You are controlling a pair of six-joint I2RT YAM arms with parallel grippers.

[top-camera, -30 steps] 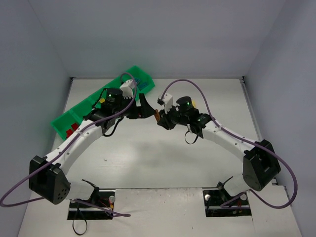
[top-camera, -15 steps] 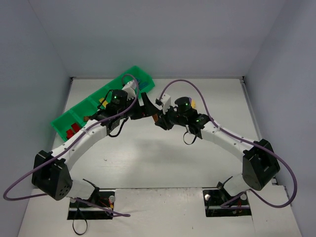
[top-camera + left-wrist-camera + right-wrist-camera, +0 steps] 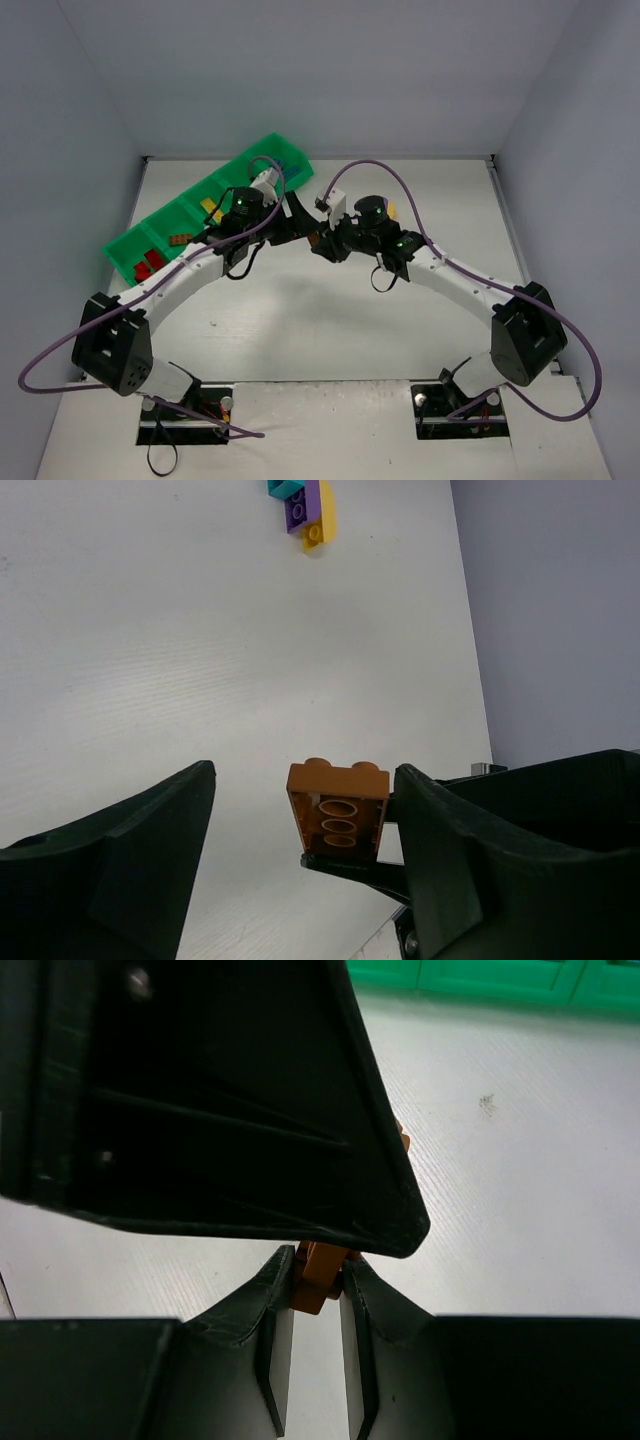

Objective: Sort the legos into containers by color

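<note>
Two arms meet above the middle of the white bench (image 3: 150,630), purple cables (image 3: 380,170) looping over each. The right gripper (image 3: 317,1270) is clamped on a brown-orange brick (image 3: 338,810), which is held clear of the bench with its hollow underside facing the left wrist camera. The left gripper (image 3: 302,778) stands wide apart, one finger on each side of that brick and neither touching it.

In the right wrist view, the left gripper's black body fills the upper left and hides most of the brick. Farther along the bench lies a loose cluster (image 3: 303,505) of teal, purple and yellow bricks, touching one another.

The green tray (image 3: 118,258) lies aslant at the far left. Its near end compartment holds red bricks (image 3: 148,263), the next a brown piece (image 3: 181,239), and a further one yellow bricks (image 3: 211,207). A patch of blue (image 3: 288,172) shows at the far end, partly behind the left arm's cable.
</note>
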